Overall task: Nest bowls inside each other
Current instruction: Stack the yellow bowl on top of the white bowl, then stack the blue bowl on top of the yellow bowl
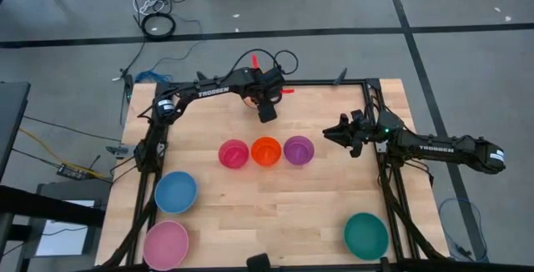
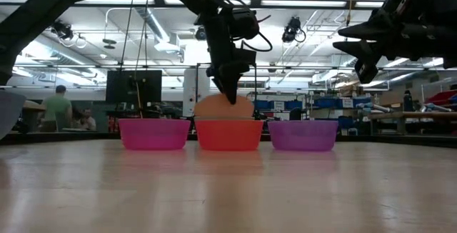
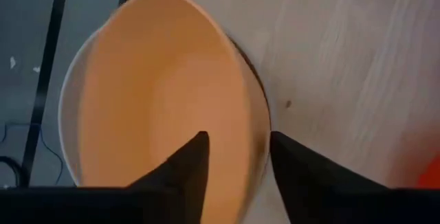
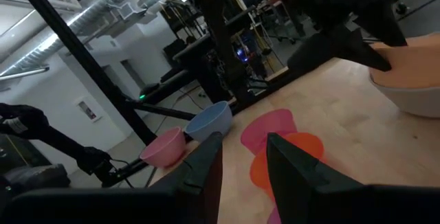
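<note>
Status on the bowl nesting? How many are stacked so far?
Done: one pair, the orange bowl sits inside the grey-white bowl at the table's far edge. In hand: the left gripper straddles the orange rim, fingers apart, so it looks just released. The right gripper hangs empty. Left: magenta, red-orange, purple, blue, pink and teal all sit separately.

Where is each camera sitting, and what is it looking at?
High view: above the table, looking straight down; both arms show.
Low view: at tabletop height, facing the magenta bowl, red-orange bowl and purple bowl.
Left wrist view: over the orange bowl; the left gripper straddles its rim.
Right wrist view: raised right gripper, facing the table.
Shared: the orange bowl.
</note>
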Action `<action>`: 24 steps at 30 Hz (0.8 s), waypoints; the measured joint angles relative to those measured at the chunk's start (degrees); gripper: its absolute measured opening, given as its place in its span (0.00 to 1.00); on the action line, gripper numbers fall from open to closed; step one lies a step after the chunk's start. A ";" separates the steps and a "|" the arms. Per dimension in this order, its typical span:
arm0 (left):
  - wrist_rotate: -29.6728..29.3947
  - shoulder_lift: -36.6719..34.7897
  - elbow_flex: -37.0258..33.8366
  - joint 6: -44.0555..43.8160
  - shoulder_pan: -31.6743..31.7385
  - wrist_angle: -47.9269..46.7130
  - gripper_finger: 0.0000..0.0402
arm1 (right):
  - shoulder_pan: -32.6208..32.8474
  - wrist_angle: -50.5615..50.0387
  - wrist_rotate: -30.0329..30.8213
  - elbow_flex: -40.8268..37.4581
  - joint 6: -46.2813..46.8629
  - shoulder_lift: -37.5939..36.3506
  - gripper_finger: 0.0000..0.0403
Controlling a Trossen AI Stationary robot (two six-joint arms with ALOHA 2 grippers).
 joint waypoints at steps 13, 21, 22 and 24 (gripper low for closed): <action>-2.71 -0.75 7.33 -4.55 -1.70 -17.88 0.50 | 0.14 -1.00 -2.33 0.00 2.13 0.00 0.25; -8.51 -14.27 8.11 -11.15 -8.73 -23.16 0.50 | 1.01 -1.15 -6.37 0.00 2.08 0.00 0.25; -9.16 -16.59 8.11 -13.00 -9.75 -23.82 0.50 | 1.01 -1.19 -6.45 0.00 2.08 0.00 0.25; -10.70 -20.79 8.16 -17.56 -12.27 -25.65 0.50 | 1.00 -1.31 -6.48 0.00 2.05 0.01 0.25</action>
